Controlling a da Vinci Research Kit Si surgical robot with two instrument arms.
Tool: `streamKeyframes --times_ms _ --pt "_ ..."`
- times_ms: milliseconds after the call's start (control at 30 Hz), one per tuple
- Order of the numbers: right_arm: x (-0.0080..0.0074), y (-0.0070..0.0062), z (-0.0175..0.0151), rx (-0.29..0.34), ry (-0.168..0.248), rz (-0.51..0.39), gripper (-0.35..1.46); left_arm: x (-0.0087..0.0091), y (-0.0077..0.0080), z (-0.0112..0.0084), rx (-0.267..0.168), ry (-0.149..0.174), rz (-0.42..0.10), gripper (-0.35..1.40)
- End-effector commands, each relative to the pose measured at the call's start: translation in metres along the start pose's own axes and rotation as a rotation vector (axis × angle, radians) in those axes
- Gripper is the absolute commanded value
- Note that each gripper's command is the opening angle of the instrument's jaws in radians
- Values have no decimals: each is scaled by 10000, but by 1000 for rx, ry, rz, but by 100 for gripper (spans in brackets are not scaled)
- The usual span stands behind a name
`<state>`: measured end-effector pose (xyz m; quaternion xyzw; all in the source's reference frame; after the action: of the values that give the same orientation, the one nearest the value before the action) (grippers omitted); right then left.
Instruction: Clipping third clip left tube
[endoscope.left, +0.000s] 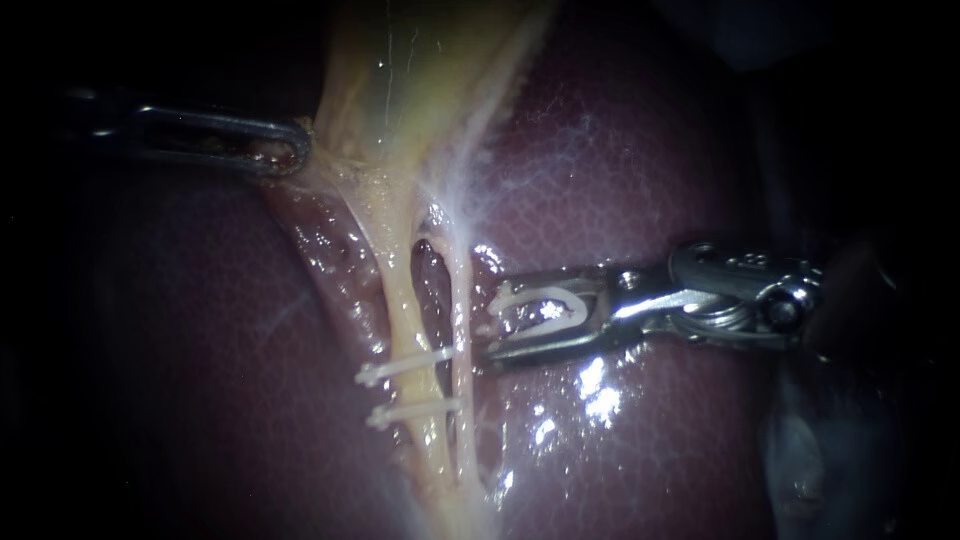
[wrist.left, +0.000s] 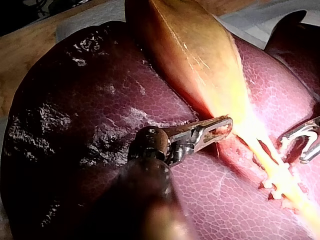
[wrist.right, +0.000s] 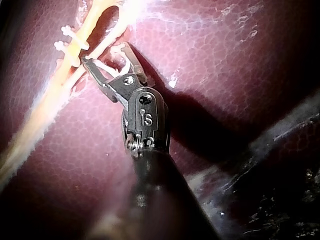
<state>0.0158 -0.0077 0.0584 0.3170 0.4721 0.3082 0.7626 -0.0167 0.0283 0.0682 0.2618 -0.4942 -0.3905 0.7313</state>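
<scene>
Left tube (endoscope.left: 395, 290): pale yellow, runs from centre frame down to the lower middle of the endoscope view. The target is the bare stretch above the clips already on it.

Nearest the camera is the right instrument (endoscope.left: 493, 322), entering from the right edge. Its pincer stands wide with the loaded clip (endoscope.left: 540, 295) seated between both halves, mouth facing the tubes. The tips sit just beside the right tube (endoscope.left: 462, 300) and enclose nothing.

Beyond that whitish tube lies a dark window, then the left tube. The upper clip (endoscope.left: 405, 367) and the lower clip (endoscope.left: 412, 411) cross it side by side. Their right ends reach towards the right tube; I cannot tell whether they touch it.

Farther back, in the upper left of the frame, the left instrument (endoscope.left: 295, 150) has its pincer closed on the fringe of the gallbladder (endoscope.left: 420, 70), apparently holding the tubes taut. The liver (endoscope.left: 650, 150) lies under everything. In the left wrist view the wooden counter (wrist.left: 30, 50) shows past the liver.

Step, my reading: approach, clip not yet placed.

Next move calls for:
- carrying the open clip on to the left tube, above the upper clip
- taking the left tube alone, with the right tube kept out of the mouth
- seeing the far tip clear before I close
</scene>
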Motion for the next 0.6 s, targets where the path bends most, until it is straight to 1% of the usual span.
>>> streamKeyframes --times_ms 33,133,200,300,433,500,600 --pt "5 -3 0 5 17 6 50 0 0 0 0 0 0 -35" --pt "13 -10 3 23 34 12 50 0 0 0 0 0 0 -35" --pt "16 -13 7 38 41 13 50 0 0 0 0 0 0 -35" --pt "17 -15 13 60 56 14 50 0 0 0 0 0 0 -35" --pt "16 -11 22 78 68 13 50 0 0 1 0 0 0 -35" --pt "12 -7 27 91 75 29 50 1 0 1 -1 0 0 -35" --pt "3 -2 35 108 73 52 50 1 0 1 -1 0 0 -35"
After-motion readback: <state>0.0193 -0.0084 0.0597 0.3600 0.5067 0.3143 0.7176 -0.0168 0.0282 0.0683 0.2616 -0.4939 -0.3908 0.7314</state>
